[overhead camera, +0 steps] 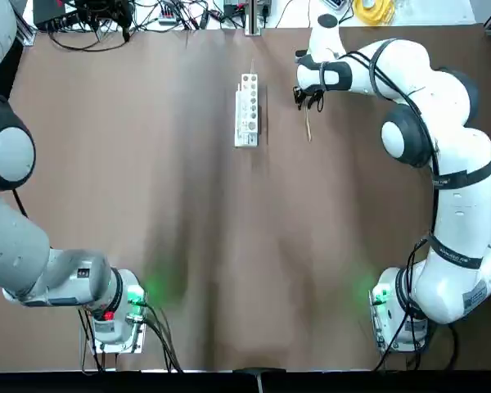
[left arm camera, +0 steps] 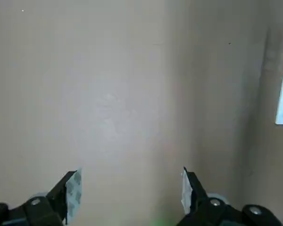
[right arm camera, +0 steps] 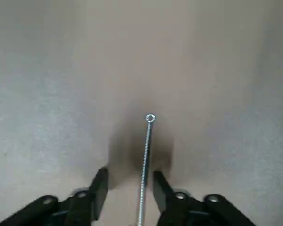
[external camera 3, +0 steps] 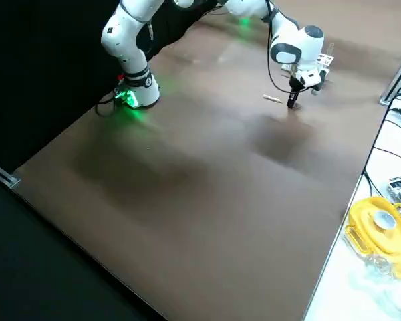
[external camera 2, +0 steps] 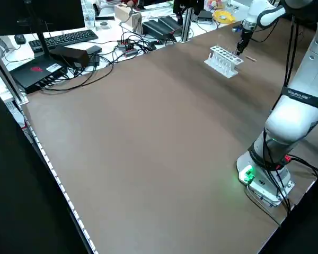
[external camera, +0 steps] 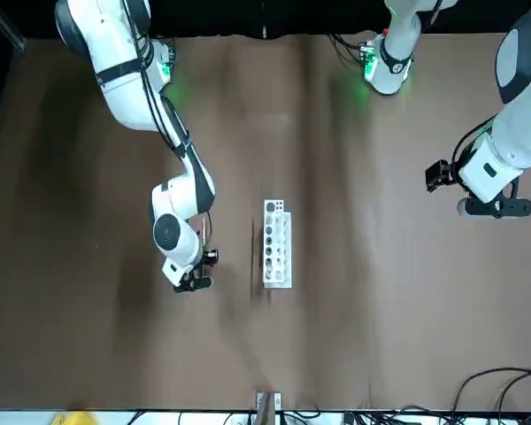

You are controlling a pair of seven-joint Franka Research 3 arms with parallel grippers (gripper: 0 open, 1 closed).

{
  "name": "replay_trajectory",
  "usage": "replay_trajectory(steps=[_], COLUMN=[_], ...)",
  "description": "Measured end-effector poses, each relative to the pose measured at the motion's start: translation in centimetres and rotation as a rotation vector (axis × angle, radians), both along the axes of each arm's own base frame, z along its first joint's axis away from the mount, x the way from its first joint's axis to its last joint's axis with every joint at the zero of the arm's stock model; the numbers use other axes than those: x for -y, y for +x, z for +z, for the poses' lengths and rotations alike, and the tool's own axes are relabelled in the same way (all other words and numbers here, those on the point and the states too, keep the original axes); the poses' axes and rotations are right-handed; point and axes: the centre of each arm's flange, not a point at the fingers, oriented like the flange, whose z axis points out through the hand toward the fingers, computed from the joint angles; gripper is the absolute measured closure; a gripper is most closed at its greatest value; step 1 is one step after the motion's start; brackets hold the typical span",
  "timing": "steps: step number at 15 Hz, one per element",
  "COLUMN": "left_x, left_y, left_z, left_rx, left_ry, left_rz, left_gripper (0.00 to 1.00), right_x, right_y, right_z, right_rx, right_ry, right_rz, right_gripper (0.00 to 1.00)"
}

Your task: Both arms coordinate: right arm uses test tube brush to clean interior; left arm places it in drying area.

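Observation:
The test tube brush [overhead camera: 308, 124] is a thin pale wire lying flat on the brown table, just right of the white drying area rack [overhead camera: 246, 110]. My right gripper [overhead camera: 309, 100] hangs low over the brush's far end. In the right wrist view the brush [right arm camera: 146, 160] runs between the two black fingers [right arm camera: 101, 186], which stand apart from it, so the right gripper [right arm camera: 130, 174] is open. The left gripper [external camera: 496, 209] is held above the table's left side, away from the rack [external camera: 277, 243]. It is open [left arm camera: 129, 181] and holds nothing.
Cables, a power strip and a yellow object [overhead camera: 373, 8] crowd the far edge behind the rack. A keyboard [external camera 2: 69, 37] and black boxes lie on the desk beyond the table's left side. Both arm bases [overhead camera: 114, 315] stand at the near edge.

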Motion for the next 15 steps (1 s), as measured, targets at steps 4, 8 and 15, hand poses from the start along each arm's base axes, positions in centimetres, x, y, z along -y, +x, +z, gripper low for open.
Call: replay_trajectory(steps=[4, 8, 15], left_x=[0.06, 0.10, 0.12], left_y=[-0.01, -0.02, -0.01], left_z=[0.00, 0.00, 0.03], left_rx=[0.000, 0.000, 0.001], left_ry=[0.000, 0.000, 0.000], left_rz=[-0.001, -0.002, -0.002], left_gripper=[0.01, 0.01, 0.01], right_x=[-0.57, -0.50, -0.05], right_y=[-0.10, -0.04, 0.00], right_z=[0.17, 0.24, 0.47], right_rx=[0.002, 0.001, -0.012], right_ry=[0.006, 0.000, -0.017], right_rz=[0.003, 0.007, 0.236], right_gripper=[0.75, 0.97, 0.98])
